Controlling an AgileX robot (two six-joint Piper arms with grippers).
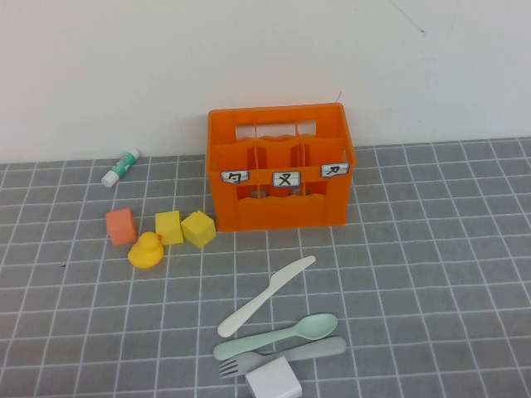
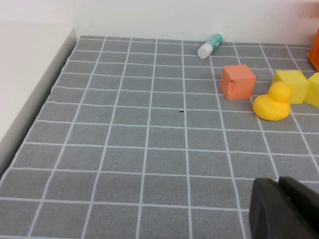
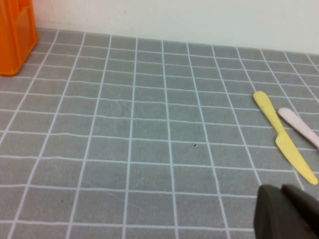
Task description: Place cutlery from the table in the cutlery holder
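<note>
Five cutlery pieces: knife (image 1: 265,296) diagonal, spoon (image 1: 278,336), fork (image 1: 282,355) crosswise, yellow knife and pink piece at right | left gripper (image 2: 284,209), right gripper (image 3: 286,214) fingers closed, empty

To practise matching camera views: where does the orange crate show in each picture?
High view: orange crate stands mid-table, near the wall.
Left wrist view: a sliver at the frame edge, past the yellow blocks; left gripper shut, nearer.
Right wrist view: one corner at the frame edge; right gripper shut, nearer.
Shared landmark: grey gridded table.

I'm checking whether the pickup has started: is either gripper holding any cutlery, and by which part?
Nothing is held. The left gripper and right gripper are both shut on nothing, above bare table.
</note>
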